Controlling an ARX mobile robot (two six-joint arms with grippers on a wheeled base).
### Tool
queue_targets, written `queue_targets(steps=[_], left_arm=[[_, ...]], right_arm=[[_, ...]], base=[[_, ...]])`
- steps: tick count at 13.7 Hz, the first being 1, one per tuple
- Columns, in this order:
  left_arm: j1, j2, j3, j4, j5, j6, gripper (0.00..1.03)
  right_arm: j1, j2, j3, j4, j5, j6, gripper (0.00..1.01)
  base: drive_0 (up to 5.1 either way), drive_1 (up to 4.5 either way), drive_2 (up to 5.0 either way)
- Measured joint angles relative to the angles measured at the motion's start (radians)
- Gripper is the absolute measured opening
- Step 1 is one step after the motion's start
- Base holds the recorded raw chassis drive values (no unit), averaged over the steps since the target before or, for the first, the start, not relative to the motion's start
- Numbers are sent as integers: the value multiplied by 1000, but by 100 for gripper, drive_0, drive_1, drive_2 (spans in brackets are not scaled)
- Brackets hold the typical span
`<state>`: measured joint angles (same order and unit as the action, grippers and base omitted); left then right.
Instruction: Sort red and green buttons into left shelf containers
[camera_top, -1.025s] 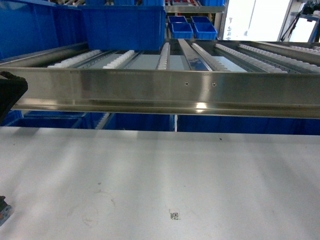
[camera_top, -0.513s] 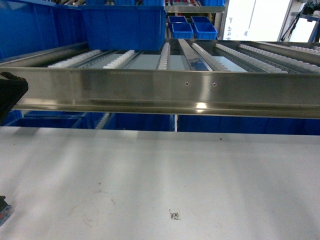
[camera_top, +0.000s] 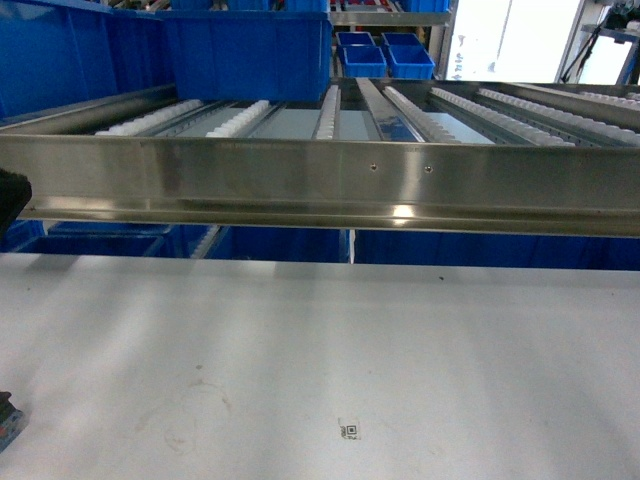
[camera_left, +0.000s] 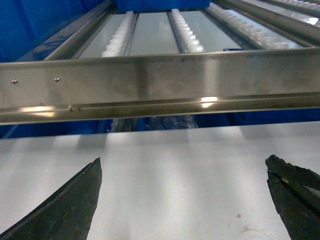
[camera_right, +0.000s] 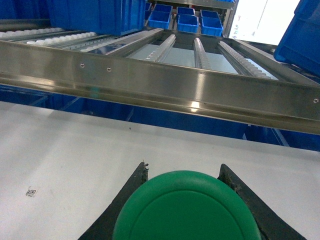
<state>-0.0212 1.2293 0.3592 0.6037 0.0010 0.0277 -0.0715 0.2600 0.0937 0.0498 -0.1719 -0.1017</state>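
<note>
In the right wrist view a green button (camera_right: 186, 210) with a round domed cap fills the bottom of the frame, and my right gripper (camera_right: 183, 169) is shut on it over the white table. My left gripper (camera_left: 184, 165) is open, its dark fingers (camera_left: 65, 210) spread wide over bare tabletop with nothing between them. The head view shows only a dark part of the left arm (camera_top: 8, 195) at the left edge. The left shelf containers (camera_top: 245, 50) are large blue bins on the roller shelf at upper left. Red buttons are out of view.
A long steel rail (camera_top: 330, 180) fronts the roller shelf across the whole width, above the white table (camera_top: 400, 340). Small blue bins (camera_top: 385, 55) stand far back. Another blue bin (camera_right: 302, 35) is at the right. A small dark object (camera_top: 5, 420) sits at the table's left edge.
The dark part of the left arm at the head view's left edge has drawn further left, so less of it shows. Nothing else has moved.
</note>
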Motion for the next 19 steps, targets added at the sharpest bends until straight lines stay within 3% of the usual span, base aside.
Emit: queue_targets(steps=[2,4,8,10,13,16,19], left_arm=[[23,60,-15,18,-48,3,98],[47,124,-23,47,-44,8,98],[108,329,14,47,48,35,98],[127,412,34,82,56,71,98],[164,485,34,77,78,87,98],[167,533,29,99,135,133,98],[181,564,21,122,144,157,98]], right_arm=[[0,0,0,0,0,0,34],[0,0,0,0,0,0,34],[0,0,0,0,0,0,34],[0,0,0,0,0,0,34],[0,0,0,0,0,0,34],[0,0,0,0,0,0,34],[0,0,0,0,0,0,34]], base=[[0,0,0],[0,0,0],[0,0,0],[0,0,0],[0,0,0],[0,0,0],[0,0,0]])
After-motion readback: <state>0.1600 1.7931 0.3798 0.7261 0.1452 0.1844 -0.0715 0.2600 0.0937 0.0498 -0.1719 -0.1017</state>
